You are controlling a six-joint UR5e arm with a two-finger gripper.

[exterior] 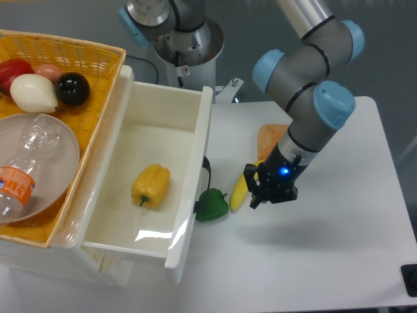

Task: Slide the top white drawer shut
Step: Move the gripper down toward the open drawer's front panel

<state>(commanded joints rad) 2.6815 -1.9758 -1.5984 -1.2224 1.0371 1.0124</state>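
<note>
The top white drawer [195,140] stands pulled far out of the cabinet, its flat front facing right with the curved black handle [206,171] on it. A yellow bell pepper [151,184] lies inside the tray. My gripper [266,194] hangs low over the table to the right of the drawer front, about a hand's width from the handle. It points down with its fingers drawn together and nothing between them. It does not touch the drawer.
A green pepper [212,204] and a banana [240,189] lie on the table between the drawer front and my gripper. An orange wedge [272,135] sits behind them. The yellow wicker basket [78,52] holding fruit, a bowl and a bottle is at the left.
</note>
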